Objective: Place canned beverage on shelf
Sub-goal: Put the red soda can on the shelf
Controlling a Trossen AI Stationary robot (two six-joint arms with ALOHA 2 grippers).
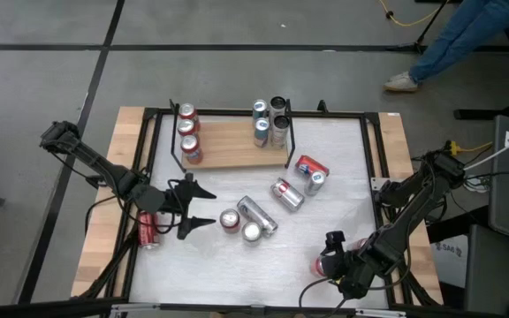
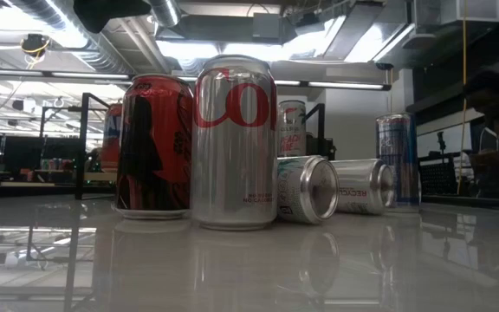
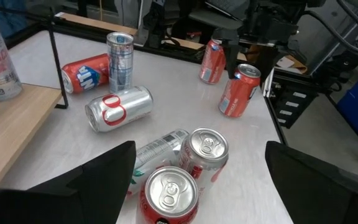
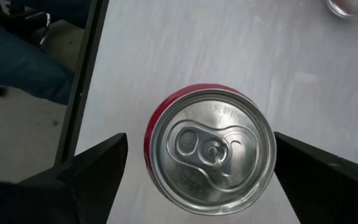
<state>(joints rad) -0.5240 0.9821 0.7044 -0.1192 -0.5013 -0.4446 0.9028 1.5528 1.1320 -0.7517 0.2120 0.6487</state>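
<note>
In the high view, the shelf lies at upper centre of the table, with three red cans standing along its left end and a few silver cans at its right end. Loose cans are scattered below it: a red and silver pair near frame centre, a silver can on its side just above right of them, and another red can lying at the left edge of the table. The left end effector sits at centre left, its fingers spread wide and holding nothing, pointing toward the central pair. The right end effector is at lower right, directly over an upright red can. In the low view, a red can and a silver can stand side by side at centre, with toppled cans just to their right. The left wrist view shows two upright can tops between the wide dark fingers. The right wrist view looks down on the red can's lid, centred between fingers that stand wide apart and clear of it.
</note>
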